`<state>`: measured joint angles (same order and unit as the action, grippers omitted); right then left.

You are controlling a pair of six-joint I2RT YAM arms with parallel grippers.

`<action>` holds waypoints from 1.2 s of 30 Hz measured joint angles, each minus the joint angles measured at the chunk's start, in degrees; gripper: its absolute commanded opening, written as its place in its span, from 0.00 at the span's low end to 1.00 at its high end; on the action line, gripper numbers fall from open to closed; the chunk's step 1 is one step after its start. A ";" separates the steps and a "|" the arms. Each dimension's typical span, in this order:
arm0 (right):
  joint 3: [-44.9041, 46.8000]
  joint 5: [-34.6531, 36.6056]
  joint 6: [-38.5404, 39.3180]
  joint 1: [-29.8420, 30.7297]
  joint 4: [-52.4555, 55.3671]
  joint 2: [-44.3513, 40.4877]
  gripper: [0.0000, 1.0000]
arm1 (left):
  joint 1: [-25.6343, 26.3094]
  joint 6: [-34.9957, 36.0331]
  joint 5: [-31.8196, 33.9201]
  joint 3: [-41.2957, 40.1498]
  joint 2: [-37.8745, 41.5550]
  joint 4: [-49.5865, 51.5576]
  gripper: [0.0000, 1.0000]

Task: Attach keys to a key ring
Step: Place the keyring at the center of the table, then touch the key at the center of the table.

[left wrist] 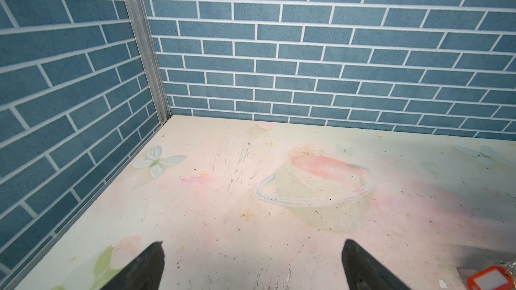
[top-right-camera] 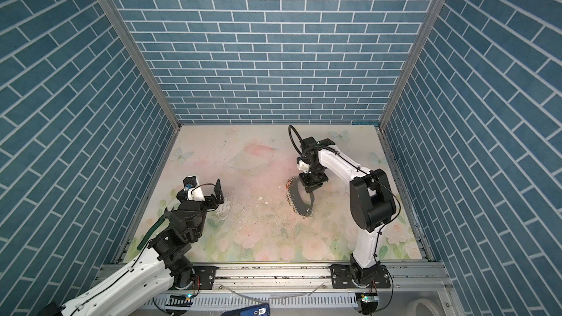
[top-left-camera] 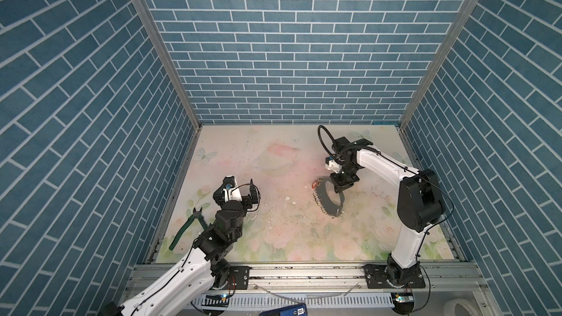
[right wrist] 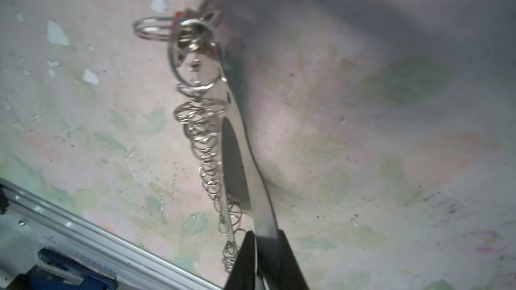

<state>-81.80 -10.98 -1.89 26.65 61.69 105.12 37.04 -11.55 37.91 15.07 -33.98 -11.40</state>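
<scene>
Right fingers (right wrist: 282, 260) grasp key ring (top-left-camera: 342, 199) rim; red key tag (top-left-camera: 314, 184) at ring's 10 o'clock in a top view. Left fingers (left wrist: 145, 269) released, empty.

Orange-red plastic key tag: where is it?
In both top views, the orange-red plastic key tag is right of centre, at the large dark hoop's far end.

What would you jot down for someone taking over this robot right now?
Left gripper: open, empty, off to the side.
Right gripper: jaws straddle the rim of the ring; pinching or loose, unclear.
Tag: lies at the ring's far end beside its small silver rings; hooked on or not, can't tell.
Done: nothing certain.
Left: check the tag; thread it on if loose.
</scene>
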 measured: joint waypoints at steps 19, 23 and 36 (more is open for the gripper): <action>8.50 9.01 -0.72 1.49 -13.60 -5.51 0.51 | -0.02 -0.52 -5.14 1.20 -9.57 -2.47 1.00; 6.43 8.70 -0.66 2.67 -16.20 0.37 0.52 | -0.02 -0.66 -6.71 2.10 -10.40 -2.45 1.00; -5.51 10.62 0.76 2.51 -20.63 12.28 0.51 | -0.04 -0.70 -7.78 2.69 -12.20 -2.32 1.00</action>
<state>-87.31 -0.36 -1.13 29.17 41.06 117.40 36.99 -12.25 30.13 17.76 -46.17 -13.72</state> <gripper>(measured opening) 0.514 0.996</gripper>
